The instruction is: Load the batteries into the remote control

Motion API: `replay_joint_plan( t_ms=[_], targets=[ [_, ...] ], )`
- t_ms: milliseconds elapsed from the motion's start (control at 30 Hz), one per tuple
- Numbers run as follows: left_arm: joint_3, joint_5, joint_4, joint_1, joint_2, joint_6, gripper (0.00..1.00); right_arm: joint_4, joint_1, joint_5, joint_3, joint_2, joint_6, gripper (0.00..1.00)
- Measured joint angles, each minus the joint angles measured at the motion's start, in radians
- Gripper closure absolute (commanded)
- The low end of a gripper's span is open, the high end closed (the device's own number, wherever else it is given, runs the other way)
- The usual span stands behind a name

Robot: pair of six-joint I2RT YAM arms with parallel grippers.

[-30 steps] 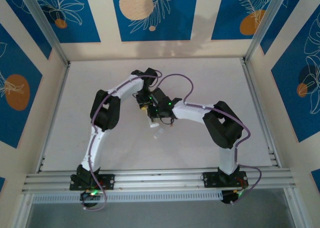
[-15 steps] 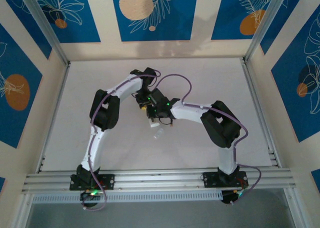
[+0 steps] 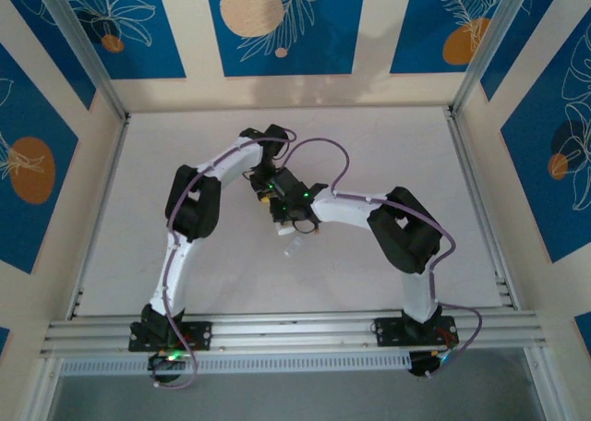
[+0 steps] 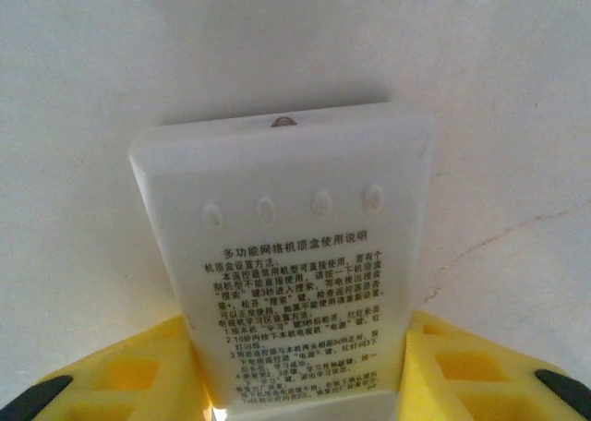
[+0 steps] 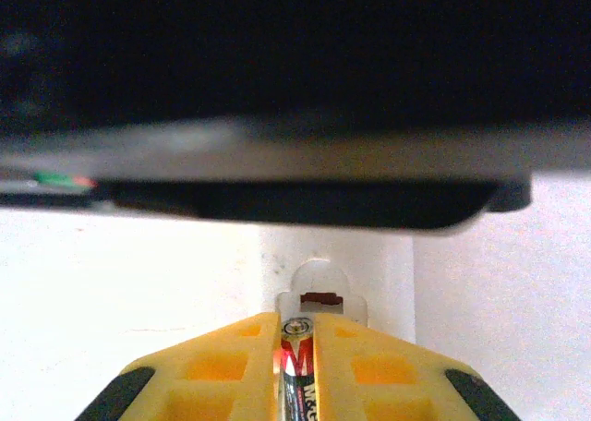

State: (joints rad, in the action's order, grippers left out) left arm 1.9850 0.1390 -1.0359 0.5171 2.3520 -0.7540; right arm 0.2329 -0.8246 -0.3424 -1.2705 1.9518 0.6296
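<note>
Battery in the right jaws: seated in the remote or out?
Out. Right wrist view: battery clamped between the yellow jaws, tip just short of the metal contact in the remote.

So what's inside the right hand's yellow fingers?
A battery, its tip and red-and-black label showing, pinched in the right hand, with the white remote control just beyond. The battery's sides are covered by the fingers.

A plain white table (image 3: 185, 144) forms the enclosure floor, and the left wrist view shows a thin hairline mark (image 4: 499, 241) on it. A small pale piece (image 3: 294, 248) lies near its middle. Ribbed aluminium rails (image 3: 295, 327) run along the near edge. Slanted metal posts (image 3: 83, 47) rise at the far corners. Blue wall panels (image 3: 277, 24) carry leaf outlines and orange discs.
</note>
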Motion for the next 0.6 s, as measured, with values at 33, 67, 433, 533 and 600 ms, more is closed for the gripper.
replay_joint_plan(
  t_ms=[33,67,433,533,600],
  targets=[
    [0.000,0.000,0.000,0.000,0.000,0.000,0.65,0.000,-0.001,-0.002,0.000,0.000,0.000,0.83],
    [0.000,0.000,0.000,0.000,0.000,0.000,0.65,0.000,-0.001,-0.005,0.000,0.001,0.001,0.83],
    [0.000,0.001,0.000,0.000,0.000,0.000,0.65,0.011,-0.006,-0.017,-0.006,0.003,0.011,0.86],
    [0.000,0.000,0.000,0.000,0.000,0.000,0.65,0.010,-0.008,-0.018,-0.005,0.003,0.013,0.87],
    [0.000,0.000,0.000,0.000,0.000,0.000,0.65,0.009,-0.009,-0.021,-0.003,0.003,0.015,0.87]
  ],
)
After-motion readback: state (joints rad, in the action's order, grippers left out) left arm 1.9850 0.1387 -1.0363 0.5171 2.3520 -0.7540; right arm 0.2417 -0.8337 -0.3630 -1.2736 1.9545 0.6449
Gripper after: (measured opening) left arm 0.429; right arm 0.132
